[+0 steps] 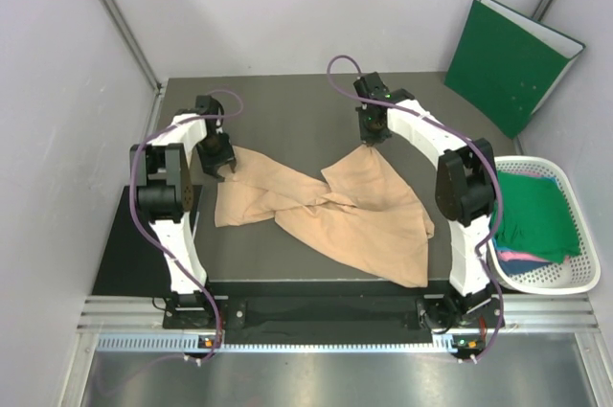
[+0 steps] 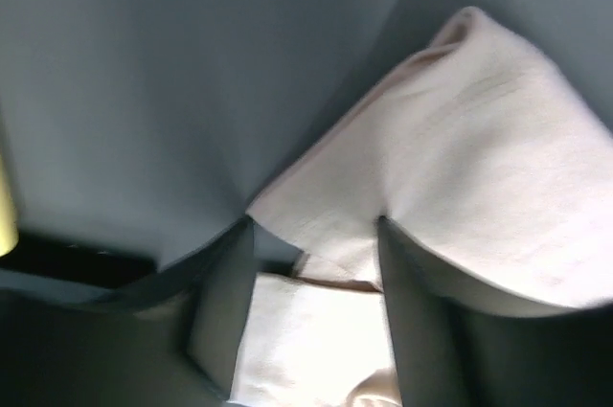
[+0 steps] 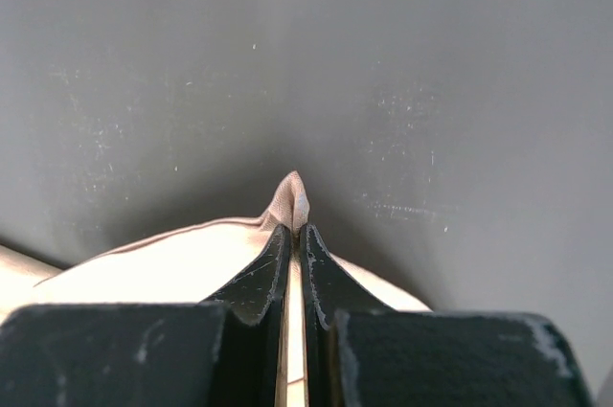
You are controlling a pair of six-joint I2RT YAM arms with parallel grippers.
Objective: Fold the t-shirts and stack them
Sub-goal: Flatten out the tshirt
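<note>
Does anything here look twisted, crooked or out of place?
Yes. The large pale peach-beige cloth t-shirt lies twisted and bunched in its middle on the dark table, not flat; the right gripper pinches one corner.

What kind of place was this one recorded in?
Probably a lab robot cell: bare panel walls box in a dark table bearing a peach t-shirt, a white basket of shirts beside it.

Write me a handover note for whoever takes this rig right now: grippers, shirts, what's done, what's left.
Right gripper: shut on a far corner of the peach t-shirt.
Left gripper: open, fingers straddling that shirt's left edge.
It lies twisted and unfolded on the table.
Green, pink and blue shirts sit in the white basket, right side.
Done: no fold yet. Left: fold the peach one, stack all.
</note>
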